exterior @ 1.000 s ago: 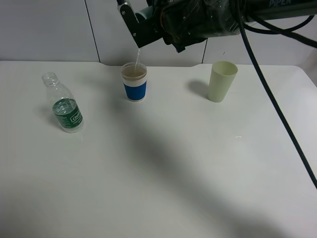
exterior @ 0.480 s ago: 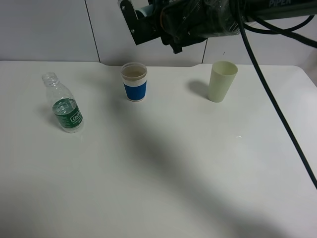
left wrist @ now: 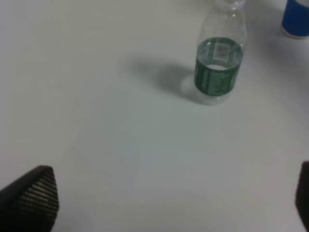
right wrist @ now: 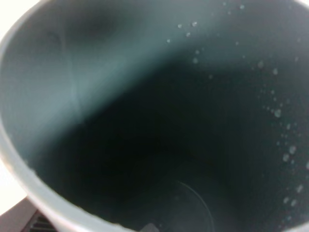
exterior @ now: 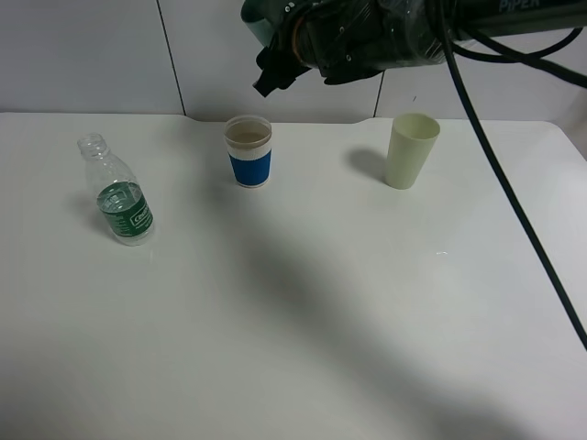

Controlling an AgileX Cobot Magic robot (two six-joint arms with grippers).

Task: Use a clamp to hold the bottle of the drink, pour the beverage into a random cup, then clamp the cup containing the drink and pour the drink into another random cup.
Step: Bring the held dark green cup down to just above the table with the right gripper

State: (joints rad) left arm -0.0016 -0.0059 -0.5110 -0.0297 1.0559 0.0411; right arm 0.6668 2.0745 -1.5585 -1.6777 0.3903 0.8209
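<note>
The front part of the white surface (exterior: 303, 348) has nothing on it. Farther back, on the left, a clear water bottle (exterior: 117, 191) with a green label stands up straight with no cap, and there is only a little water in it. The left gripper (left wrist: 169, 203) hangs over the surface near the bottle, with its jaws spread wide and holding nothing. Farther back still, near the middle, stands a paper cup with a blue band (exterior: 249, 151), and it looks like it has drink in it. Well to its right stands a pale green cup (exterior: 410, 150). Highest and farthest back, the right arm (exterior: 385, 37) is up in the air above the blue-band cup. The right wrist view is filled with the inside of a dark teal cup (right wrist: 154, 116) that has small drops on its wall and looks empty. I think the right gripper is pinching this cup, but the jaws show only in part, so I cannot tell for sure. The pouring looks done. What could go wrong now is the teal cup coming down crooked and tipping, or the arm dipping low and knocking the blue-band cup so the drink spills. Drops on the rim could also drip onto the surface.
</note>
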